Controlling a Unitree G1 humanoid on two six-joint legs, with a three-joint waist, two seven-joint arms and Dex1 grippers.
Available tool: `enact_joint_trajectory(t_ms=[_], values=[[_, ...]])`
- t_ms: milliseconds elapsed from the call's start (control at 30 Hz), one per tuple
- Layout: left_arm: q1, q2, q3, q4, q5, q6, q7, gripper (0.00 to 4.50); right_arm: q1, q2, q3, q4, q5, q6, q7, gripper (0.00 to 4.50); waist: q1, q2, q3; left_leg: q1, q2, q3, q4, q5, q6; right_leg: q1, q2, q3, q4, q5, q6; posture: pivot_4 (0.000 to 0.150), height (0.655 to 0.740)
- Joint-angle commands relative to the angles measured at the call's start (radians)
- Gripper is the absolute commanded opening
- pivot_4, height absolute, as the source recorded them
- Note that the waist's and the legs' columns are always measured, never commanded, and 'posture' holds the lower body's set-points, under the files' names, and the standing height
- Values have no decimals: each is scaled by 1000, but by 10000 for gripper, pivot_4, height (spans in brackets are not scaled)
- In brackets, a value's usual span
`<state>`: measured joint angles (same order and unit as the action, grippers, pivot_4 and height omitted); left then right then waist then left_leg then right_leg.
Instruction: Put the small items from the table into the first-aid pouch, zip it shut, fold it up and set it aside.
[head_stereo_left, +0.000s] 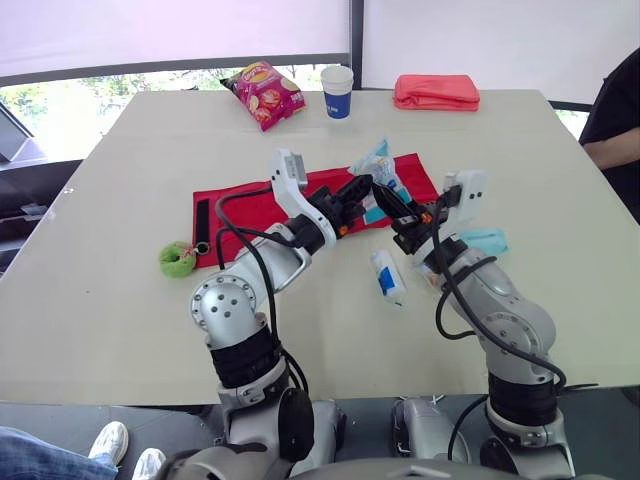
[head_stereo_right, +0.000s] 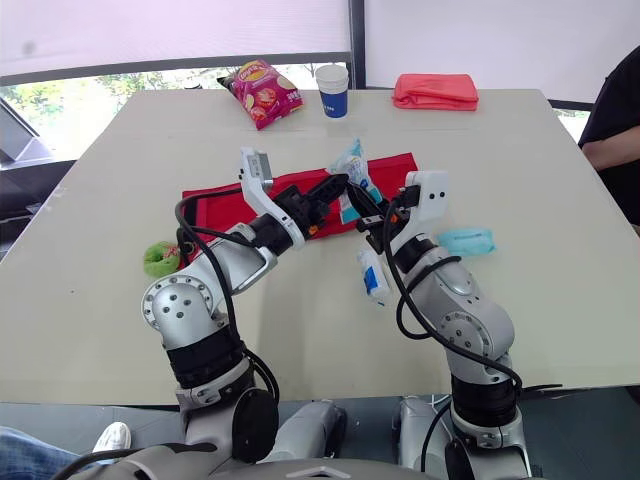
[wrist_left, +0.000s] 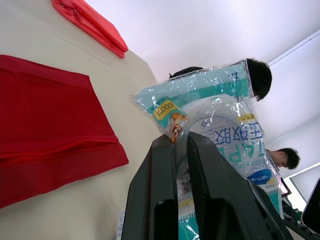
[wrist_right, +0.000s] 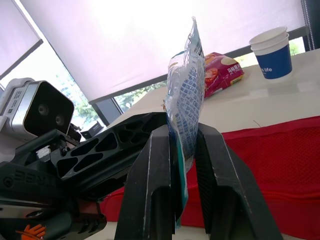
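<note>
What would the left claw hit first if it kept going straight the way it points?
The left claw is shut on the plastic packet, so that would travel with it. Beyond the packet, the right claw, gripping the same packet, looks first in line, though depth is hard to judge.

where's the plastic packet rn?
Held up mid-scene in the head views: the plastic packet is pinched by both the left gripper and right gripper, above the right end of the red pouch.
</note>
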<state>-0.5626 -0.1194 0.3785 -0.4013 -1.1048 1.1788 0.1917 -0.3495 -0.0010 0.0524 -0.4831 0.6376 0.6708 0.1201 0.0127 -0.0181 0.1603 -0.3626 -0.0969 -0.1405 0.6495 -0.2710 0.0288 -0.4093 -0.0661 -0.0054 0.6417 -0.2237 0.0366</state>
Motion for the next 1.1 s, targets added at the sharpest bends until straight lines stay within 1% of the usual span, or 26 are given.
enact_joint_trajectory(t_ms=[33, 133, 167, 200, 233, 267, 333, 367, 400, 433, 467, 567, 700, 800, 867, 1000, 1100], values=[[10, 26, -47, -13, -57, -7, -2, 0, -10, 2, -10, -24, -1, -30, 6, 624, 0, 0, 0, 0, 0, 0, 0, 0, 0, 0, 0, 0, 0, 0, 0, 1500, 7395], [16, 72, -44, -2, -84, -18, -27, 0, -2, -4, -20, -31, 7, -29, 14, 624, 0, 0, 0, 0, 0, 0, 0, 0, 0, 0, 0, 0, 0, 0, 0, 1500, 7395], [20, 95, -41, 2, -106, -18, -47, 9373, 0, -9, -25, -34, 13, -27, 18, 623, 0, 0, 0, 0, 0, 0, 0, 0, 0, 0, 0, 0, 0, 0, 0, 1500, 7395], [23, 119, -43, 5, -121, -18, -65, 13129, 1, -13, -29, -36, 17, -26, 21, 623, 0, 0, 0, 0, 0, 0, 0, 0, 0, 0, 1, 0, 0, 0, 0, 1500, 7395], [28, 166, -58, -2, -101, -21, -102, 21233, 2, -19, -39, -38, 24, -22, 26, 623, 0, 0, 0, 0, 0, 0, 0, 0, 0, 0, 2, 0, 0, 0, 0, 1500, 7395], [35, 216, -74, -10, -66, -33, -136, 23164, 3, -29, -50, -40, 32, -19, 32, 623, 0, 0, 0, 0, 0, 0, 0, 0, 0, 0, 2, 0, 0, 0, 0, 1500, 7395], [60, 352, -122, -28, 19, -70, -256, 29831, 11, -62, -79, -41, 50, -7, 51, 623, -5, 1, 0, 0, 1, 1, -1, 0, 0, -1, 2, 1, 0, 0, 0, 1500, 7395], [87, 454, -163, -45, 87, -121, -361, 34073, 23, -90, -97, -43, 64, 4, 67, 623, -7, 1, 0, 1, 1, 2, -2, 0, 0, -2, 3, 2, 0, 0, -1, 1500, 7395], [106, 524, -194, -54, 137, -165, -440, 39526, 30, -110, -109, -44, 75, 10, 77, 623, -11, 1, 0, 1, 2, 3, -3, 0, 0, -2, 4, 3, 0, 0, -1, 1500, 7395], [125, 592, -213, -56, 181, -211, -514, 43924, 43, -139, -120, -48, 84, 16, 97, 623, -11, 1, 0, 1, 3, 5, -5, 0, 0, -3, 4, 4, 0, 1, -2, 1500, 7395], [140, 643, -223, -52, 214, -252, -577, 43924, 53, -165, -129, -52, 94, 21, 114, 623, -10, 2, 1, 1, 3, 5, -5, 0, 0, -3, 5, 4, -1, 1, -2, 1500, 7395], [212, 807, -204, -2, 343, -466, -830, 43924, 104, -274, -189, -57, 151, 46, 204, 623, -14, 2, 1, 1, 3, 6, -7, 0, 0, -4, 3, 5, -2, 1, -2, 1500, 7395], [285, 919, -168, 80, 437, -667, -1048, 43924, 157, -388, -234, -59, 205, 56, 312, 623, -13, 3, 1, 1, 4, 6, -10, 0, 0, -4, 2, 6, -6, 1, -3, 1500, 7395], [337, 1011, -149, 195, 524, -818, -1202, 43924, 200, -490, -272, -63, 281, 86, 427, 623, -14, 4, 2, 0, 7, 6, -13, 0, 1, -3, 3, 4, -13, 3, -6, 1500, 7395], [344, 1042, -150, 261, 568, -863, -1238, 43924, 210, -526, -280, -60, 297, 92, 453, 623, -14, 4, 2, -1, 9, 6, -14, -1, 2, -3, 4, 3, -15, 4, -7, 1500, 7395], [304, 1102, -184, 461, 747, -951, -1185, 43924, 230, -589, -310, -73, 351, 97, 516, 623, -13, 3, 2, -1, 9, 6, -14, -3, 5, -3, 4, 2, -15, 4, -7, 1500, 7395], [283, 1105, -198, 540, 801, -975, -1171, 43924, 242, -615, -319, -87, 369, 97, 522, 623, -9, 3, 2, -1, 10, 6, -14, -3, 5, -3, 4, 1, -16, 4, -6, 1500, 7395]])
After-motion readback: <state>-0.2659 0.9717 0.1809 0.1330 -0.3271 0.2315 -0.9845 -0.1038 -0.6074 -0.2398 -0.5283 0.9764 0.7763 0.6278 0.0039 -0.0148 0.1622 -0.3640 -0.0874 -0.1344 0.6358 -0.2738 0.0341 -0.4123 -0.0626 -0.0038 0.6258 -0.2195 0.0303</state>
